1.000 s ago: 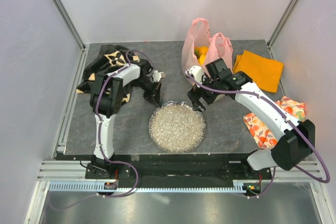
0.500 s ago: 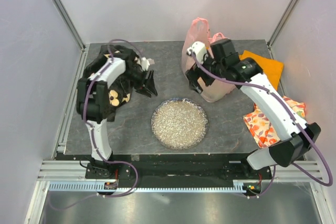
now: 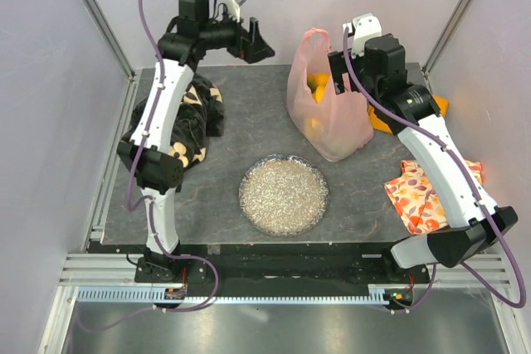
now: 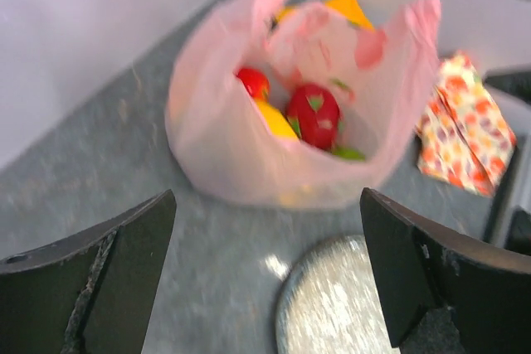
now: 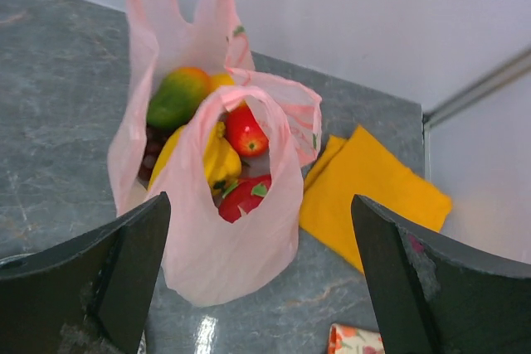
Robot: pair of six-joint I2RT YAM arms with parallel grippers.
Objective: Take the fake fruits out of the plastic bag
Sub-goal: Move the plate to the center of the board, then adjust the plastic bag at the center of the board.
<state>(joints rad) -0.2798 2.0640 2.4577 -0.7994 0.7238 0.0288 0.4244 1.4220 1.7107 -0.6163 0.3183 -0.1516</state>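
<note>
**Top view:** The plastic bag stands near the tabletop's far edge, right of centre, with the fruits inside. The left gripper is raised to its left, jaws wide apart and empty. The right gripper is just beside the bag, also spread and empty. A second ago both hung low by the glitter plate, the left one nearly closed.

**Left wrist:** The bag's mouth gapes open. A dragon fruit and an apple are exposed.

**Right wrist:** The banana bunch lies uppermost. Best to descend through the mouth, clear of the handles, and pinch the fruit, not the film.

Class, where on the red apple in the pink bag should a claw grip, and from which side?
I would grip the apple across its round middle, from above through the open mouth of the bag. It lies uncovered near the top; thin walls close off every side.
</note>
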